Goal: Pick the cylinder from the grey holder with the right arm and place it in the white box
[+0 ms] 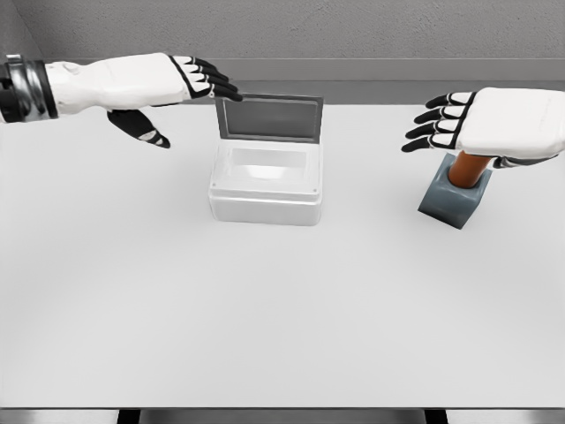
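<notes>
Orange-brown and smooth, the cylinder (469,168) stands tilted in the grey holder (455,199) at the desk's (282,318) right, its top hidden under the right hand (481,124), whose fingers are extended and hold nothing. It looks rigid, light and possibly slippery; the exposed shaft above the holder seems the best grip. Well to the left, the white box (265,181) sits open, and the left hand (150,84) hovers beside it, fingers relaxed.

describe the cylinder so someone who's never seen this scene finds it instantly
Start at the white table and go to its right side, away from the white box near the middle. There a small grey holder stands tilted, just under the right robot hand. The cylinder sticks out of its top: the only orange-brown thing in view.
</notes>
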